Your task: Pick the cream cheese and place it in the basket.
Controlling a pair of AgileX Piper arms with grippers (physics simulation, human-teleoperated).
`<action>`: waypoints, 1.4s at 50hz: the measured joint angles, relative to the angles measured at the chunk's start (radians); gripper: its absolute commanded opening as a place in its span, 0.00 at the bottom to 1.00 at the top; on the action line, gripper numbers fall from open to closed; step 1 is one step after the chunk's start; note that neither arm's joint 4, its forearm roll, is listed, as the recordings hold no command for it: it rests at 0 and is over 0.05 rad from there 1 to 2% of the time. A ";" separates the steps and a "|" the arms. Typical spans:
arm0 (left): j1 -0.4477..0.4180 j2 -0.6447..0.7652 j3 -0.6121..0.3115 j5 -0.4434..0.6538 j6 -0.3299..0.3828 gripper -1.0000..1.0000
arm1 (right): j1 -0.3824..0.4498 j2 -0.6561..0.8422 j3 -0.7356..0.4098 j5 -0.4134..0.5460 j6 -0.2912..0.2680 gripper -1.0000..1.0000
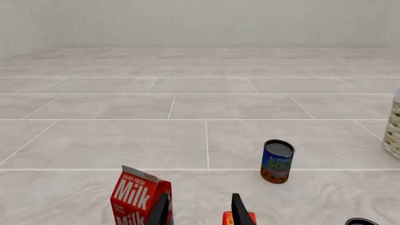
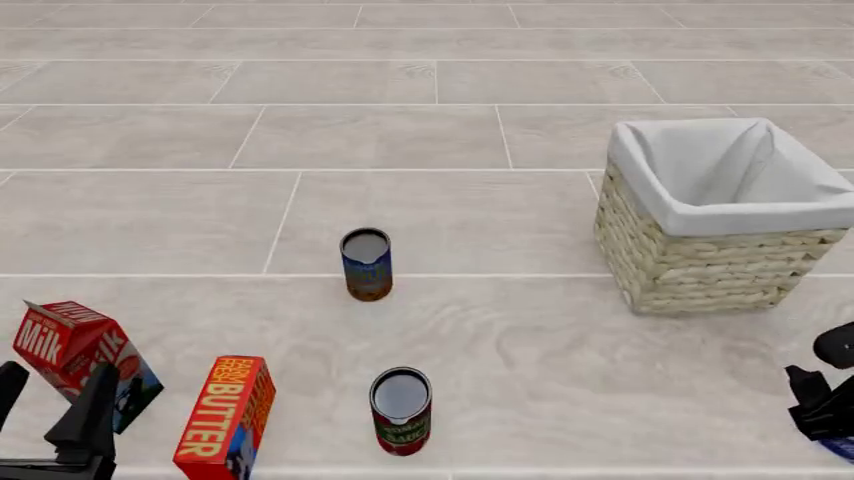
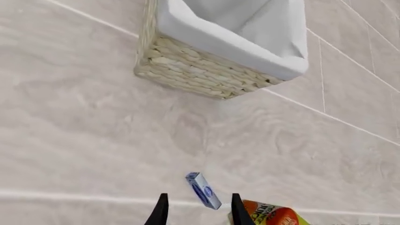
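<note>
Milk carton (image 1: 141,197), red with white lettering, sits just beside the left gripper (image 1: 201,211) in the left wrist view; its dark fingers stand apart with nothing between them, a blue soup can (image 1: 277,161) further out.

The front view shows the square straw wicker basket (image 2: 694,262) with white cloth lining at far right, the right gripper (image 2: 817,400) near it, an orange-red butter box (image 2: 227,417) by the left arm.

The right wrist view finds the small flat blue cream cheese box (image 3: 203,190) on the table, just ahead of the spread, empty fingers, long axis slanting across the gap. The right arm looks nearer, basket beyond.
</note>
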 measured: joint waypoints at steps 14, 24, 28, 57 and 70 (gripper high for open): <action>0.000 0.000 0.000 0.000 0.000 1.00 | -0.072 0.127 0.012 -0.088 -0.128 1.00; 0.000 0.000 0.000 0.000 0.000 1.00 | -0.123 0.217 0.005 -0.137 -0.204 1.00; 0.000 0.000 0.000 0.000 0.000 1.00 | -0.137 0.248 -0.005 -0.149 -0.224 1.00; 0.000 0.000 0.000 0.000 0.000 1.00 | -0.208 0.411 0.040 -0.249 -0.341 1.00; 0.000 0.000 0.000 0.000 0.000 1.00 | -0.238 0.476 0.069 -0.330 -0.427 1.00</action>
